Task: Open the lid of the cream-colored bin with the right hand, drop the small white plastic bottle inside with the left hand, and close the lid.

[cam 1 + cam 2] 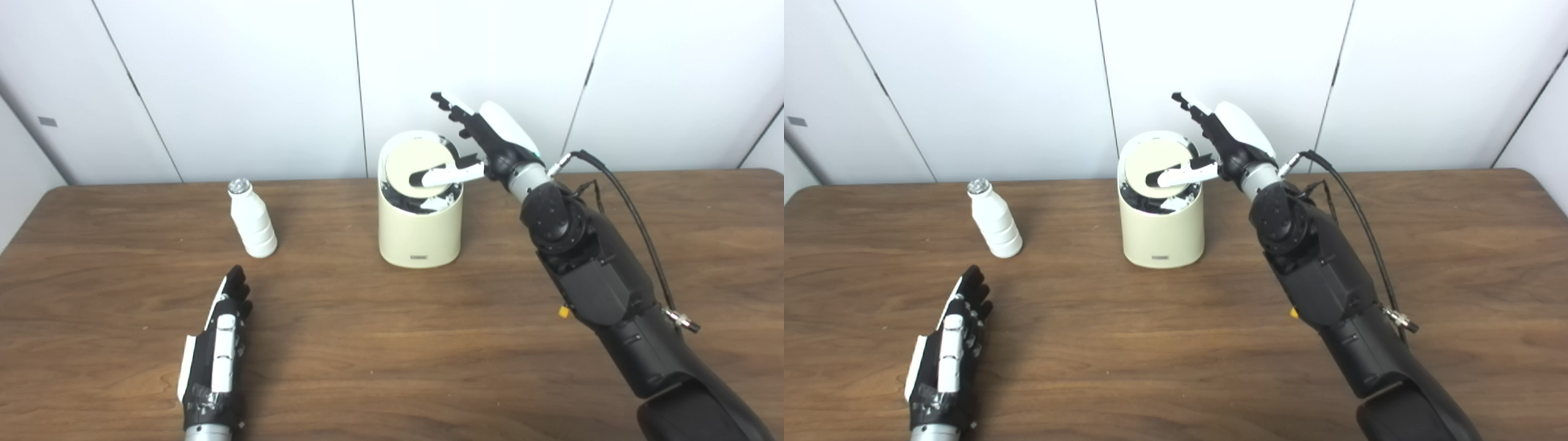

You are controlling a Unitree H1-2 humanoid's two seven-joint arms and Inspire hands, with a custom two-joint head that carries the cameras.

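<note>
I see my right hand (484, 138) raised at the bin (419, 229), fingers spread apart and gripping nothing; its thumb (447, 176) lies across the lid (416, 168), which is still shut, with a shiny dark rim around it. My left hand (220, 343) is held above the table (392, 343), fingers extended, holding nothing. The bottle (251, 220) stands upright just ahead of that hand, well left of the bin.
</note>
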